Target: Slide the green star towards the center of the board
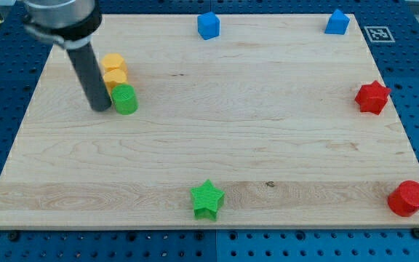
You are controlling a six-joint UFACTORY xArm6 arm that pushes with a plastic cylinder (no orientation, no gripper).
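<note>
The green star (208, 199) lies near the bottom edge of the wooden board (217, 124), slightly left of the middle. My tip (101, 108) rests on the board at the upper left, touching or just left of a green cylinder (125, 99). The tip is far from the green star, up and to the view's left of it.
A yellow block (114, 71) sits just above the green cylinder. A blue block (208, 25) and another blue block (337, 22) lie along the top edge. A red star (372, 97) is at the right edge, a red cylinder (408, 198) at the bottom right corner.
</note>
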